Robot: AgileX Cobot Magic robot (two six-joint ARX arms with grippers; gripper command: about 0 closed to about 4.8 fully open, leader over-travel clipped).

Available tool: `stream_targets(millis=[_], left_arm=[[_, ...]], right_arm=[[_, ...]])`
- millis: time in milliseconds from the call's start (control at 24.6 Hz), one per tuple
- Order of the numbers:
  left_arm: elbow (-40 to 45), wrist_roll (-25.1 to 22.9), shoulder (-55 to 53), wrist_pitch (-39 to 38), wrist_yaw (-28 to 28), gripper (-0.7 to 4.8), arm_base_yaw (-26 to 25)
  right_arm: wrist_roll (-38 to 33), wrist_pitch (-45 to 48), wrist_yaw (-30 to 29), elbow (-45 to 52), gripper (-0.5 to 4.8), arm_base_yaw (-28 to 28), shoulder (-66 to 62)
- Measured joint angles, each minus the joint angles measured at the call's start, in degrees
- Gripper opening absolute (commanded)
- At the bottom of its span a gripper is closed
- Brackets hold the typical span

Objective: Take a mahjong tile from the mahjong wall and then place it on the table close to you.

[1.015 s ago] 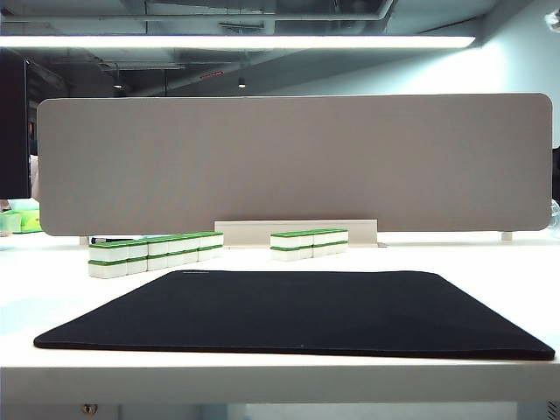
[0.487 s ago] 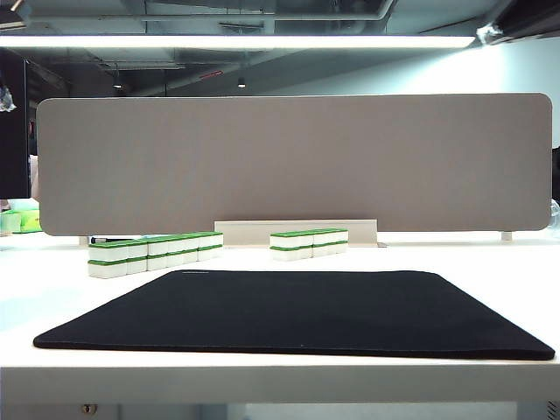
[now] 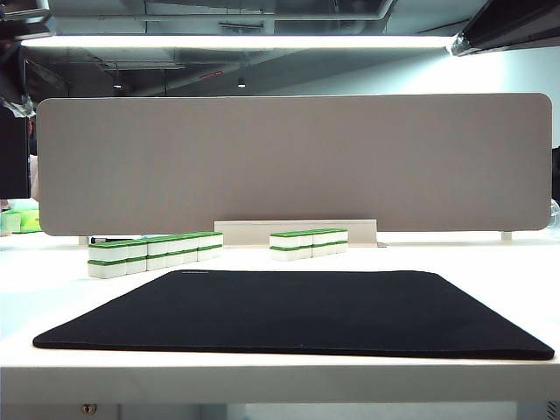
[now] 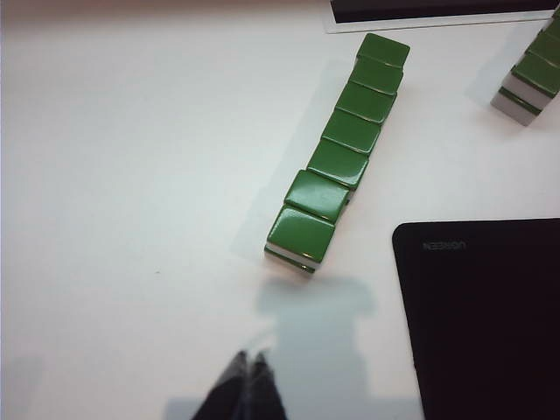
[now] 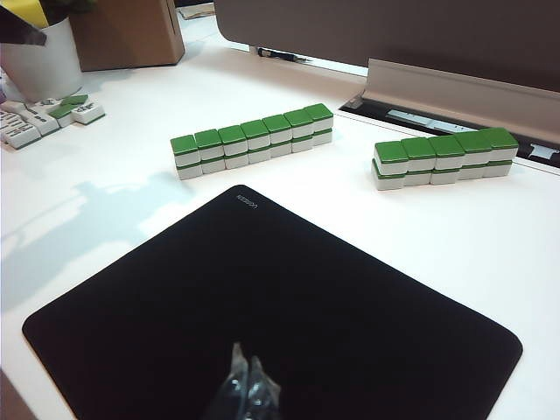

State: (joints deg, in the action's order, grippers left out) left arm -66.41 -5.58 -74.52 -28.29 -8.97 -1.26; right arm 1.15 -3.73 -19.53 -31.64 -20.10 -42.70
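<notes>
The mahjong wall (image 3: 156,253) is the longer two-high row of green-topped white tiles on the white table (image 3: 490,258), just beyond the back left corner of the black mat (image 3: 297,311). In the left wrist view my left gripper (image 4: 249,359) is shut and empty, hovering over bare table a short way off the wall's (image 4: 337,153) nearest end tile. My right gripper (image 5: 245,354) is also shut and empty, above the mat (image 5: 289,306) and well away from the wall (image 5: 252,138). In the exterior view only dark arm parts show at the top corners.
A shorter row of the same tiles (image 3: 308,242) stands right of the wall. A grey divider panel (image 3: 297,162) closes off the back. In the right wrist view a cardboard box (image 5: 127,31), a white cup (image 5: 39,57) and loose tiles (image 5: 44,118) sit beyond the wall.
Dark parts of both arms have come into the exterior view at its top left and top right corners. The tiles and the mat have not moved.
</notes>
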Motion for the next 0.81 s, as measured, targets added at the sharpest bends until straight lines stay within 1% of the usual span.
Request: stream_targets(millis=[122,487,569,690,812], left_arm=[[-3.0,0.0,-3.1,-0.6,0.0,-0.02,0.1],[-13.2,-0.8,-11.8,-6.3,0.1,-0.02,1.6],[-17.9,-2.0,-15.4,-8.1,0.1,-0.02,2.6],[-21.9,-2.6,-18.5,-10.3,0.2,-0.02,3.3],[-30.5,-2.8,-24.7,-15.2,0.3,-0.02,3.7]], right_arm=[[0.0,0.0,0.0,0.0,-0.01,0.0,0.0],[0.0,0.0,0.0,0.0,-0.01,0.0,0.0],[0.0,0.0,0.0,0.0,-0.01,0.0,0.0],[0.0,0.0,0.0,0.0,-0.01,0.0,0.0],[0.0,-0.2,0.0,0.0,-0.01,0.0,0.0]])
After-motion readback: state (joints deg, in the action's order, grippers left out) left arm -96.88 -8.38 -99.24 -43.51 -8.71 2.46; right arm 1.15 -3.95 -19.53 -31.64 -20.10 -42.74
